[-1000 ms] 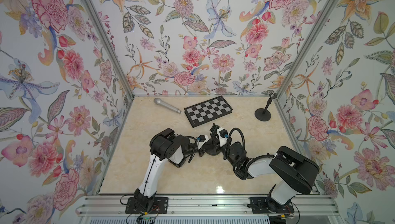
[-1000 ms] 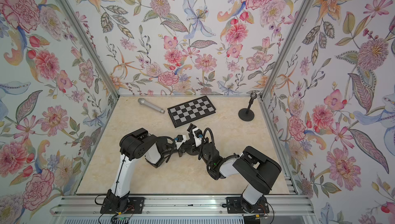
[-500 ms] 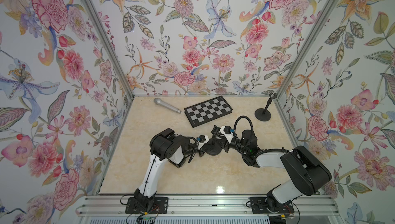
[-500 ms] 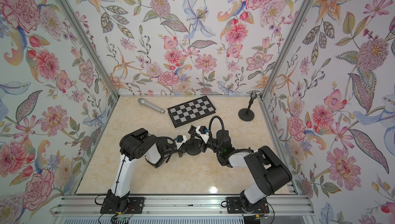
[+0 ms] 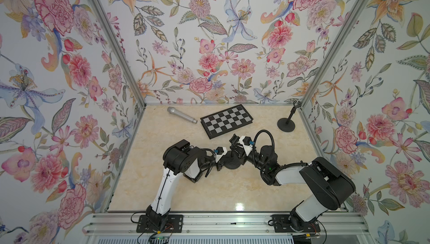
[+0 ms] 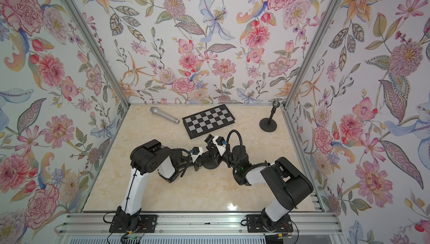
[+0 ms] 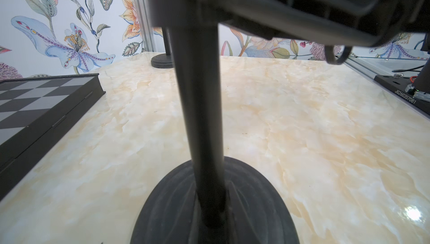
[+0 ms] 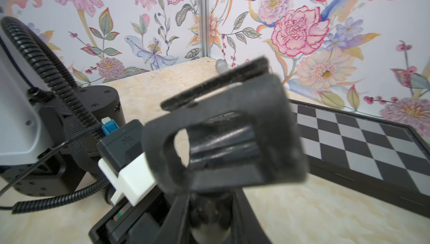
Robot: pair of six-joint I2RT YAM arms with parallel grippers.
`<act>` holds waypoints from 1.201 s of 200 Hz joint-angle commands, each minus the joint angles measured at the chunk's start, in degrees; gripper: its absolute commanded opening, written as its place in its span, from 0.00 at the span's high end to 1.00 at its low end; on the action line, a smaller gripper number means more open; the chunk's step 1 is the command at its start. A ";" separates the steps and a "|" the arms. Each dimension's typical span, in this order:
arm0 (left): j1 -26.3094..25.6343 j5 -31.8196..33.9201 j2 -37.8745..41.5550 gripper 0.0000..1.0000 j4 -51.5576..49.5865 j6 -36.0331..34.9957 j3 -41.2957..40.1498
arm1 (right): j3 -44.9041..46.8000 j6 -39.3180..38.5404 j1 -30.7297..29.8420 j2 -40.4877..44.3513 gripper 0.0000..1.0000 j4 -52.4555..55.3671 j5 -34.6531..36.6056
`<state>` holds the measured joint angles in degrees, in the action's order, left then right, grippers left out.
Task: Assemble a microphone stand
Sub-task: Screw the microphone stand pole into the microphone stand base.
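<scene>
The microphone stand is standing upright near the middle of the cream marble worktop (image 5: 209,191), its round base (image 5: 232,163) sitting flat on the surface and both arms meeting over it. The left gripper (image 5: 223,161) is reaching in low from its own side with the jaws clenched, and it seems to be grasping the pole (image 7: 200,91) just above the base; its wrist view is filled by that black pole running down into the base, but the fingertips themselves are hidden there. The right gripper (image 5: 236,149) is coming in from the opposite side, higher up, with the jaws closing on the neck of the clip (image 8: 232,126) at the top of the pole; in its wrist view the dark fingers (image 8: 252,217) are flanking the joint under the clip's open, squarish holder. In both top views the clip (image 6: 208,138) is showing just beyond the right gripper's white camera housing. A silver microphone (image 5: 182,115) is lying on its side near the back wall, apart from the arms. A folded chessboard (image 5: 226,120) is lying beside it, and a second stand (image 5: 286,124) is standing in the far right corner.
</scene>
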<state>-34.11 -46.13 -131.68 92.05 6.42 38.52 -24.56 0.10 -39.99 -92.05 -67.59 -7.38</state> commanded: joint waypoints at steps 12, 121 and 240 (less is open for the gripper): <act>0.14 3.50 -5.67 0.81 13.24 -3.25 -2.27 | -0.63 8.32 -11.01 -5.87 1.00 -2.22 35.92; -0.17 3.44 -5.35 0.82 13.22 -4.48 -3.02 | -2.98 -12.26 11.61 2.14 0.59 11.38 -42.36; -0.21 2.78 -5.51 0.82 13.19 -4.83 -3.05 | -14.85 -13.80 15.08 -4.96 0.83 20.11 -48.46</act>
<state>-34.09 -45.71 -131.50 92.03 4.91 38.17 -38.50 -14.72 -24.97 -94.98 -48.07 -54.59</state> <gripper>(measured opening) 0.181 0.238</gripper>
